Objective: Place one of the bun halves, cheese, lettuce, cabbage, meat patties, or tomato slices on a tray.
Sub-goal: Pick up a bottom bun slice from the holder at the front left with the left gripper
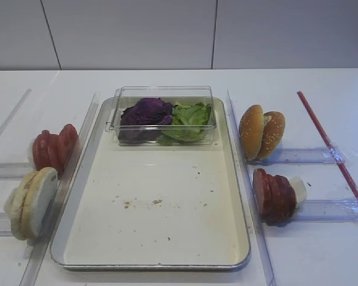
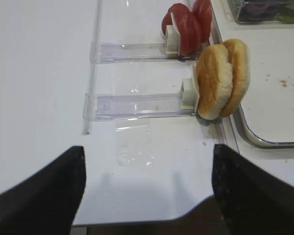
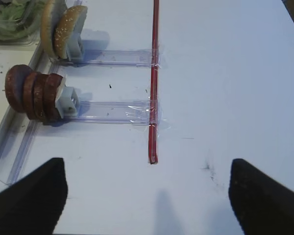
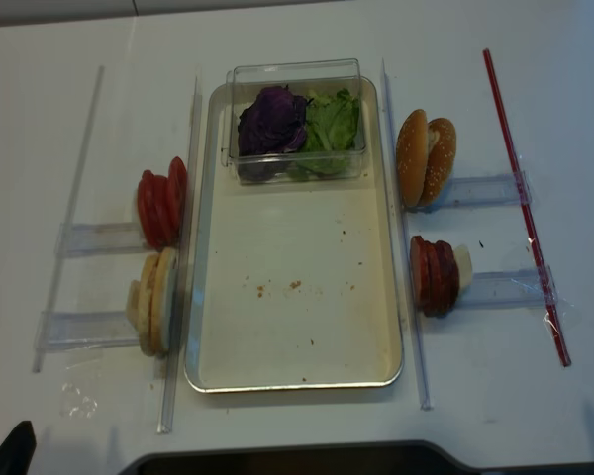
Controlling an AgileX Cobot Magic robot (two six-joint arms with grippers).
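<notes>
Between the fingers of the left pincer point(image 2: 147, 161), found nothing: jaws released and spread wide over the white table point(image 2: 39, 73), just short of a loose patch of clear tape point(image 2: 134, 147). Just ahead and slightly to its right, found the bun halves point(image 2: 220, 78) stood on edge in a clear rail point(image 2: 137, 105) against a white block point(image 2: 187, 93), probably kept upright so that the fingers could close across a single half. Farther ahead, noted the tomato slices point(image 2: 188, 22) racked the same way on a second rail. Off to that pincer's right, saw the tray point(image 2: 250, 134), bare apart from crumbs point(image 1: 157, 201); judged no ingredient set on it yet. Found the right pincer point(image 3: 147, 166) likewise released and holding nothing. Ahead of it, saw a red strip point(image 3: 154, 73) taped across the rail ends, perhaps as a boundary mark. To its front left, found the meat patties point(image 3: 34, 93) on edge against their own block, and beyond them a sesame bun point(image 3: 63, 32). Farthest from both pincers, at the tray's far end, noted a clear box point(image 1: 161, 89) keeping the lettuce point(image 1: 191, 119) and purple cabbage point(image 1: 146, 113) heaped together. Read no brand, label or writing anywhere.
</notes>
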